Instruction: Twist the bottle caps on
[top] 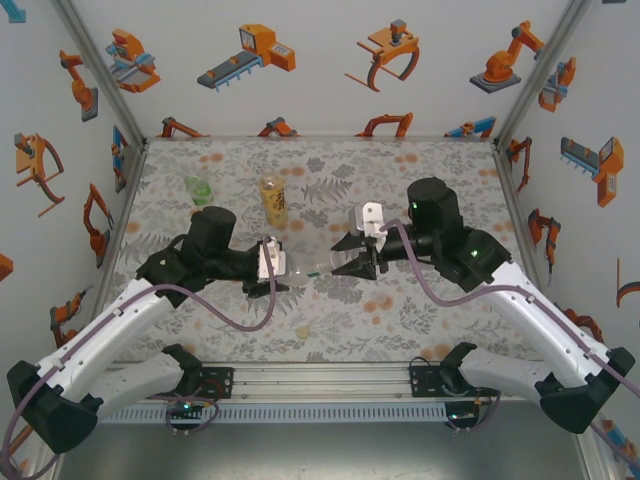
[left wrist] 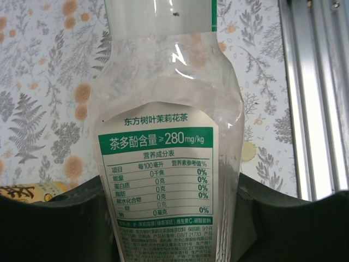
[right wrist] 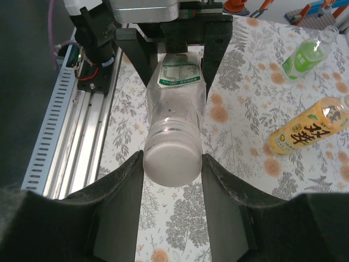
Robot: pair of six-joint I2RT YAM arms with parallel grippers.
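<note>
Top external: arms (top: 200,262) inward, level, at colourless bottle (top: 298,264).

The colourless bottle (right wrist: 175,109) is level above the table (top: 450,310) — its round white end is perhaps the white cap (right wrist: 172,159). The green bottle (top: 197,190) and amber bottle (top: 272,198) lie on their sides, far back. The pale yellow cap (left wrist: 248,151) lies flat on the table.

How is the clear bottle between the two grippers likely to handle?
Probably light: the clear bottle looks empty. Its thin walls may dent under the left gripper. Round-bodied, it would likely roll if laid on the table.
</note>
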